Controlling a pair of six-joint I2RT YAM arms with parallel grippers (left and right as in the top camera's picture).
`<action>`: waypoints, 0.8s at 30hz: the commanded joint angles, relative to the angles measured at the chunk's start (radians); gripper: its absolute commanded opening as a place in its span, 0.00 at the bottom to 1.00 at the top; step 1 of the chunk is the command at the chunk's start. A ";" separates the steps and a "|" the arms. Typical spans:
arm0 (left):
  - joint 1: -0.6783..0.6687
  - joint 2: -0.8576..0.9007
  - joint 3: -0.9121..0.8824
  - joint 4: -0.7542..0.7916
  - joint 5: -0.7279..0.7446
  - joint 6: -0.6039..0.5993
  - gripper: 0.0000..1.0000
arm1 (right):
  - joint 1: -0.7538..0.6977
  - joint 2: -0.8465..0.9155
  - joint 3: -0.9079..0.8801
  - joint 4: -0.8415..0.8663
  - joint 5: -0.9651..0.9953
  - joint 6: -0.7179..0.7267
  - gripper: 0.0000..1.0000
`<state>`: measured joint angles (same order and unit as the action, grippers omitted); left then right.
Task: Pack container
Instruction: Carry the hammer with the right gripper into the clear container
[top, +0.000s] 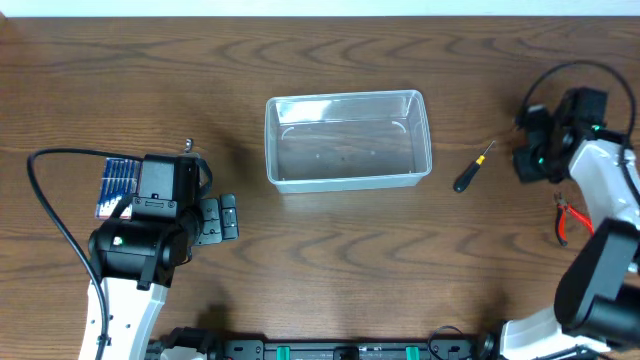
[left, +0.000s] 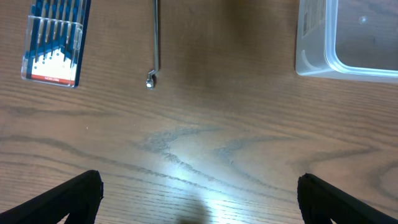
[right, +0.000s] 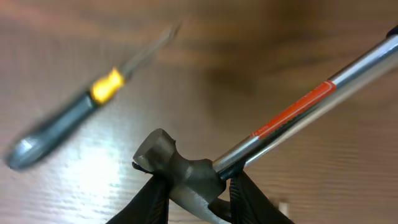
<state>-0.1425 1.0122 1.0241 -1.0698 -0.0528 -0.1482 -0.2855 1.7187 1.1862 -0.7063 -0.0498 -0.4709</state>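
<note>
The clear plastic container (top: 347, 140) stands at the middle of the table; its corner shows in the left wrist view (left: 348, 43). My left gripper (top: 222, 218) is open and empty, high over bare wood (left: 199, 199), left of the container. My right gripper (top: 528, 150) is shut on a hammer (right: 186, 174) at its head, the chrome shaft with a red band running up to the right. A screwdriver (top: 470, 170) with a black handle and yellow collar lies between the container and the right gripper, blurred in the right wrist view (right: 81, 118).
A small blue flat pack of tools (top: 115, 185) lies at the far left, also in the left wrist view (left: 55, 38). A thin metal wrench (left: 154, 43) lies beside it. Red-handled pliers (top: 568, 218) lie at the right edge.
</note>
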 joint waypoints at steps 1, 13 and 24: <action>-0.005 -0.002 0.023 -0.003 -0.012 0.018 0.98 | 0.045 -0.068 0.081 -0.029 -0.007 0.108 0.01; -0.005 -0.002 0.023 -0.003 -0.012 0.017 0.98 | 0.433 -0.099 0.292 -0.174 0.167 0.243 0.01; -0.005 -0.002 0.023 -0.003 -0.011 0.017 0.98 | 0.806 -0.070 0.319 -0.121 0.184 0.674 0.01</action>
<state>-0.1425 1.0122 1.0241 -1.0698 -0.0528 -0.1482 0.4599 1.6417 1.4803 -0.8433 0.1074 0.0261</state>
